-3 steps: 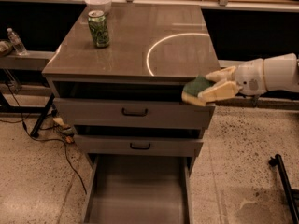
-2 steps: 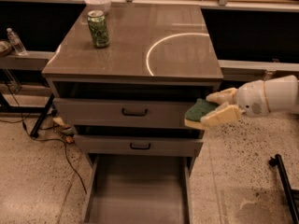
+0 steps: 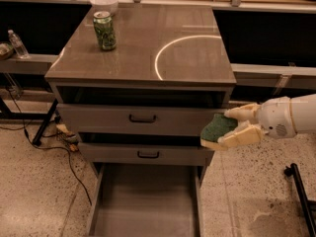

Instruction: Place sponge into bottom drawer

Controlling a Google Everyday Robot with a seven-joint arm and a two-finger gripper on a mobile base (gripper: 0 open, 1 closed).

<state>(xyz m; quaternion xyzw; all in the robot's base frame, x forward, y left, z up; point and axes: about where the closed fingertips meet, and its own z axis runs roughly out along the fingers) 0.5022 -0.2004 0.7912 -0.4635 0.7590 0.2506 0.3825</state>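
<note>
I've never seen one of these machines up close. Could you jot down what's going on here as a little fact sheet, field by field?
Gripper: gripper at the cabinet's right front corner, level with the upper drawers, shut on the sponge
Sponge: sponge held in the air, green face showing, not yet in a drawer
Bottom drawer: bottom drawer pulled open, nothing visible on its floor
Cabinet top: green can and white bowl at the far left corner
</note>
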